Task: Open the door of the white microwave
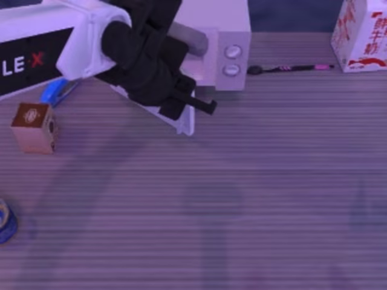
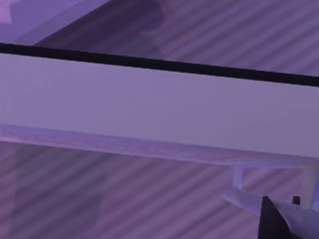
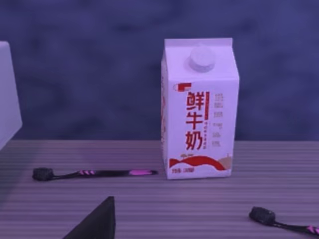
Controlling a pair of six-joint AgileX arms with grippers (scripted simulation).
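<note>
The white microwave (image 1: 221,30) stands at the back of the table, its two grey knobs facing front. Its door (image 1: 184,124) is swung partly out toward the front left, and I see it edge-on under my left arm. My left gripper (image 1: 192,103) is at the door's free end. In the left wrist view the door (image 2: 159,109) spans the frame as a pale panel, and my left gripper (image 2: 284,209) is shut on the door's handle (image 2: 244,199). My right gripper is outside the top view; only one dark fingertip (image 3: 99,219) shows in its wrist view.
A white milk carton (image 1: 363,33) stands at the back right, with a black-and-pink toothbrush (image 1: 290,67) between it and the microwave. A second toothbrush (image 3: 279,219) lies nearer. On the left are a brown box (image 1: 34,127), a blue object (image 1: 57,92) and a blue round thing (image 1: 5,220).
</note>
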